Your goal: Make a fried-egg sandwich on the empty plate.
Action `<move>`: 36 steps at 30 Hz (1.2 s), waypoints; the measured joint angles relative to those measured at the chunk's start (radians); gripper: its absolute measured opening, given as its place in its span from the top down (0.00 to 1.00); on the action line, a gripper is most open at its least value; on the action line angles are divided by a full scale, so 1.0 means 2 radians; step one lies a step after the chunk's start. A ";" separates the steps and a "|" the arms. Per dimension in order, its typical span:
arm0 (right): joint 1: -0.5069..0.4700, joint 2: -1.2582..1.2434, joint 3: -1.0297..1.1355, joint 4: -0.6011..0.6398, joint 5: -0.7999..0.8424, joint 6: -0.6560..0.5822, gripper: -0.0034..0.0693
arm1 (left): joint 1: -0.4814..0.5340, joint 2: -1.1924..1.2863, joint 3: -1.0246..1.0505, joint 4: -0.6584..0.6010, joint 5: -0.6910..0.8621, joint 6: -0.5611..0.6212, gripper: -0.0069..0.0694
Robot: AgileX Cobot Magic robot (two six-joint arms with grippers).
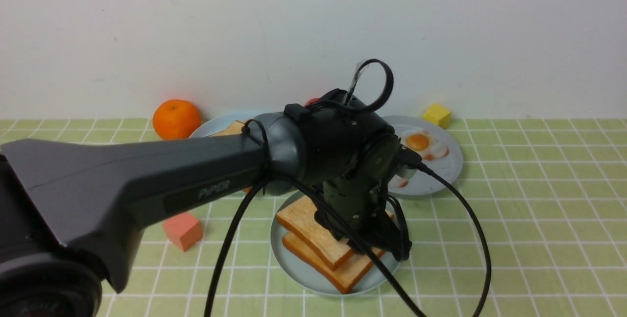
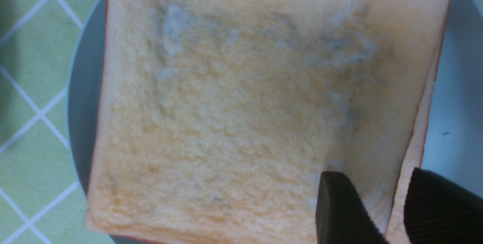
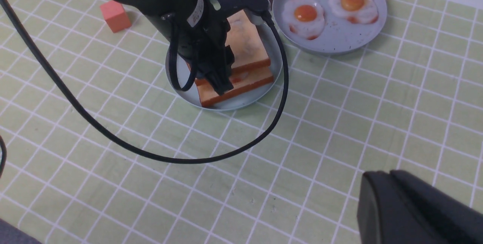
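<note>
With its two fingers together and nothing between them, the right gripper point(image 3: 385, 176) hangs over the near part of the table point(image 1: 529, 258). Farther in, the left gripper point(image 2: 373, 198) is at the sandwich point(image 1: 313, 229) on the plate point(image 1: 289, 264), its fingers partly open, a gap between the tips; one overlaps the top slice in the left wrist view, and I cannot tell whether they touch it. The slices are stacked askew, a bit of egg point(image 3: 240, 77) showing between them. Left of the plate sits a coral block point(image 1: 183, 231). Beyond, the grey plate point(image 1: 443, 172) holds two loose eggs point(image 3: 310, 17), and another plate point(image 1: 210, 127) holds toast point(image 1: 229, 129). An orange point(image 1: 177, 119) stands just left of that one; a yellow block point(image 1: 437, 115) is by the grey plate's far edge.
</note>
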 joint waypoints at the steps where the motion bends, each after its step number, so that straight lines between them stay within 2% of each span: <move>1: 0.000 0.000 0.000 0.000 0.000 0.000 0.89 | 0.000 0.000 0.000 0.000 0.001 0.000 0.56; 9: 0.000 0.000 0.000 0.000 0.000 0.000 0.89 | 0.000 -0.049 0.001 -0.014 0.017 0.000 0.57; 16: 0.000 0.000 0.000 -0.003 0.000 0.000 0.89 | 0.000 -0.229 0.016 -0.038 0.015 0.000 0.74; 18: 0.000 -0.002 0.000 -0.003 0.000 0.000 0.88 | 0.000 -0.330 0.069 -0.055 -0.021 0.000 0.84; 21: 0.000 -0.007 0.000 -0.003 0.000 0.000 0.88 | 0.000 -0.432 0.153 -0.068 -0.077 0.000 0.92; 25: 0.000 -0.020 0.005 -0.004 0.000 0.000 0.88 | 0.000 -0.576 0.315 -0.084 -0.184 0.000 0.93; 29: 0.000 -0.032 0.024 -0.004 0.000 0.000 0.88 | 0.000 -0.712 0.494 -0.090 -0.325 -0.001 0.93; 33: 0.000 -0.038 0.043 -0.003 0.000 0.003 0.88 | 0.000 -0.797 0.600 -0.098 -0.428 -0.002 0.93; 36: 0.000 -0.039 0.048 0.004 0.000 0.017 0.88 | 0.000 -0.833 0.641 -0.102 -0.457 -0.002 0.93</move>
